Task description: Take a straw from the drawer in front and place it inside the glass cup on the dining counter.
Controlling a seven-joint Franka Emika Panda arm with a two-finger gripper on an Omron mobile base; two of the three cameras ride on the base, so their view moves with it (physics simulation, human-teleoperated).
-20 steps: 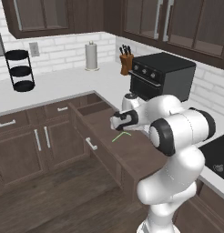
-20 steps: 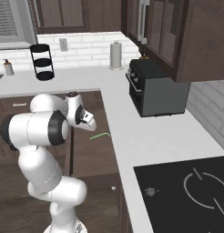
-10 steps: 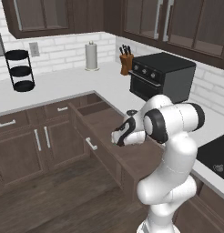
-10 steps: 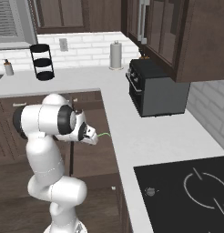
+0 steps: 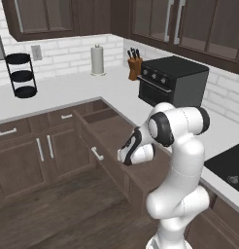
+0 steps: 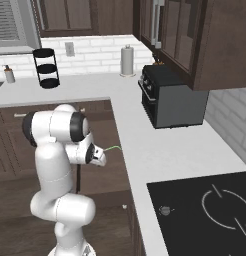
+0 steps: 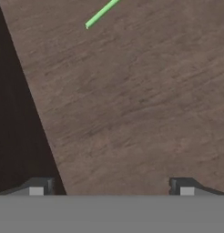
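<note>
The dark brown drawer [image 5: 110, 127] stands pulled out of the corner cabinet, its small silver handle [image 5: 97, 153] on the front. My gripper [image 5: 124, 158] hangs low over the drawer's wooden floor, jaws open and empty. A thin pale green straw [image 6: 113, 148] lies on that floor ahead of the gripper [image 6: 100, 161]. In the hand view the straw [image 7: 102, 13] lies slanted at the top edge, well beyond the gripper [image 7: 111, 189], and the drawer's dark side wall [image 7: 16, 113] runs down the left. The glass cup and the dining counter are out of view.
A black toaster oven [image 5: 172, 80], a knife block [image 5: 135, 66] and a paper towel roll [image 5: 97, 59] stand on the white L-shaped worktop [image 5: 63, 90]. A black tiered stand [image 5: 22, 75] is at the back left. A black cooktop [image 6: 205, 210] lies to the right.
The hand has come down and toward the drawer's front, lower into the drawer, with the arm's upper links swinging over it. The jaws stay open. The straw has not moved.
</note>
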